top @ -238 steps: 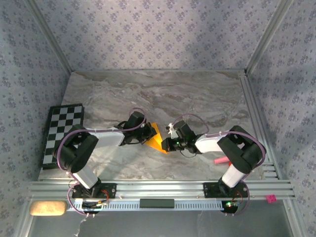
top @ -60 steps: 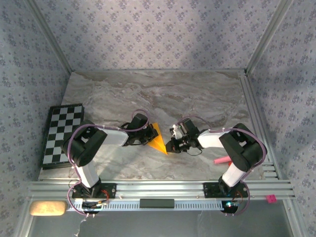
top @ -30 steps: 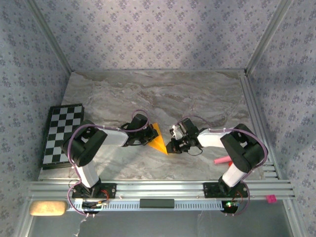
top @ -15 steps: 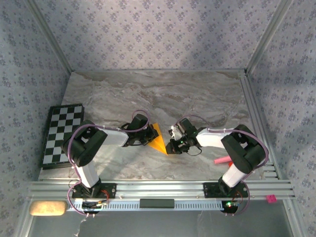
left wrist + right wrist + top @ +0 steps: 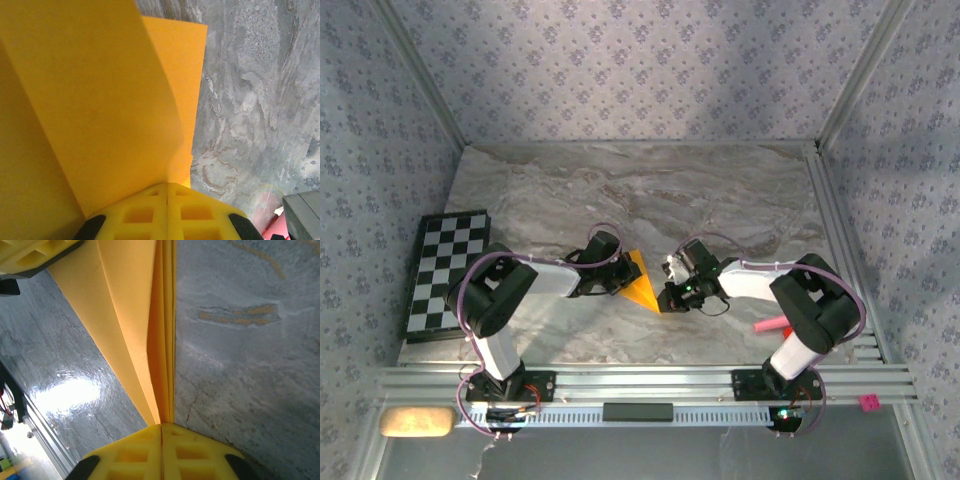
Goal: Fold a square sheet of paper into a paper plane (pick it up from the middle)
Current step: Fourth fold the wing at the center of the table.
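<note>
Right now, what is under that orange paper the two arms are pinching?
Grey marbled table shows beside the orange paper, which the left gripper and right gripper each pinch. The patch directly beneath is covered by its folds.

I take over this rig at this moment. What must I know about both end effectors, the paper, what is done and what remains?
Left end effector: shut on the orange paper, holding it from its left side.
Right end effector: shut on the same paper at its near tip, where several layers meet.
Things: the paper is mid-way across the marble table, between the two arms. A pink stick lies by the right arm, and a chequered board at the left edge.
Done: the sheet is folded into a narrow pointed shape.
Left: probably the wing folds and pressing the creases, then release.
</note>
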